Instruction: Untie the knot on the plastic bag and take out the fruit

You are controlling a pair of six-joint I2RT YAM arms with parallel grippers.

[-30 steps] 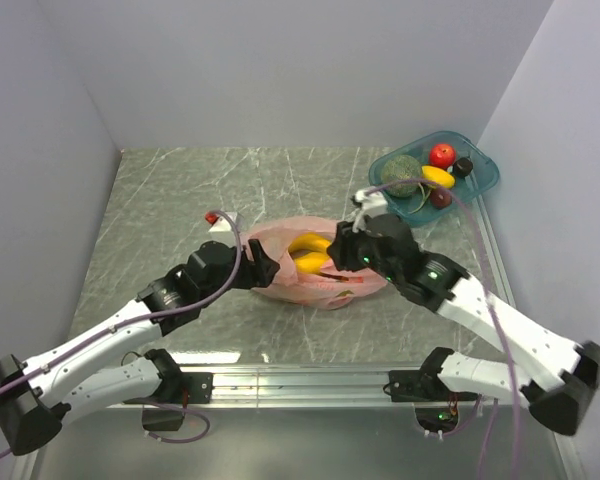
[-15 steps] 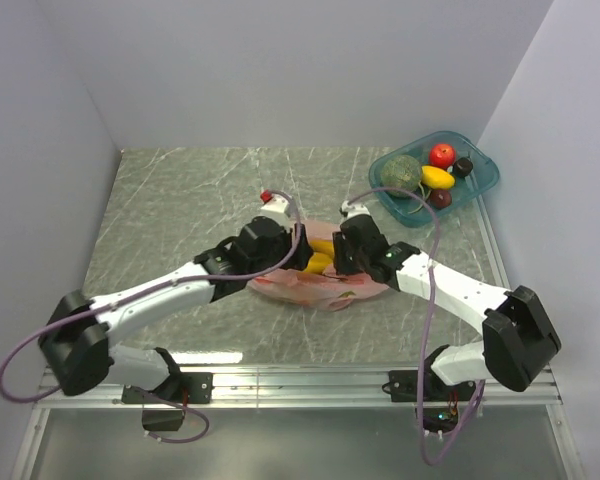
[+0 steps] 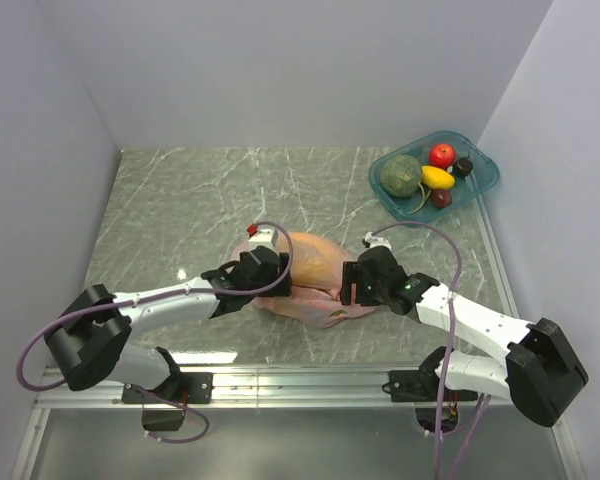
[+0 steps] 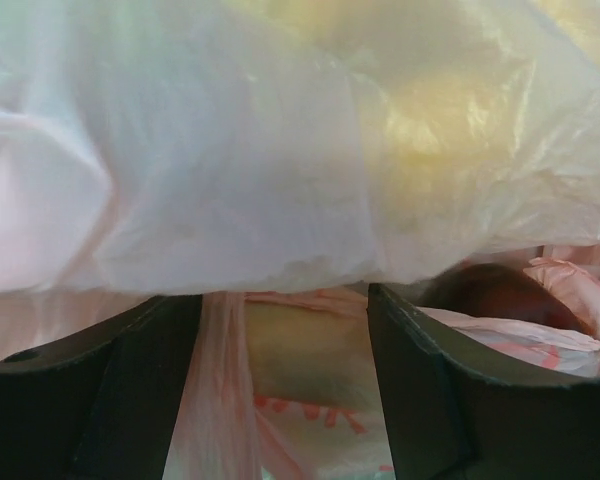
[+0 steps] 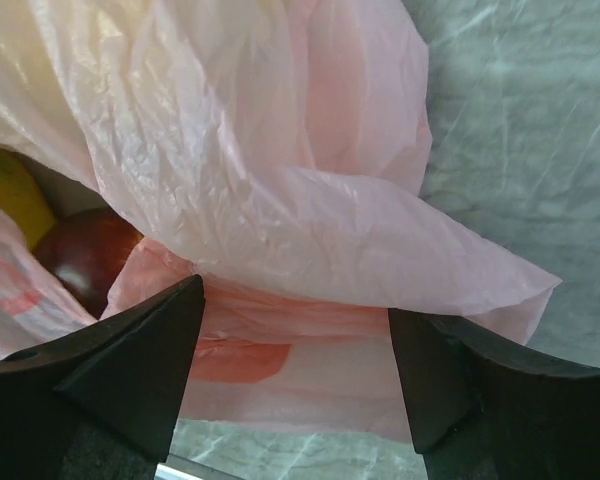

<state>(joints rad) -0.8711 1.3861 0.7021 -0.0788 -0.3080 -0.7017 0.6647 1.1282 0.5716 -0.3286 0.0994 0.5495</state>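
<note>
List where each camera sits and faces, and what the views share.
Top external: above and behind the bases, looking down on the grey marbled table; both arms show, left gripper and right gripper at the translucent pink plastic bag.
Left wrist: on that wrist, facing the bag past two dark fingers.
Right wrist: on that wrist, facing bag and table past its fingers.
Shared: all three show the bag.

The left arm (image 3: 170, 298) and right arm (image 3: 475, 318) are wearing white shells over black joint housings, each trailing a looping purple cable (image 3: 412, 223). Wedge-shaped matte black fingers (image 4: 130, 400) are framing both wrist views.
</note>
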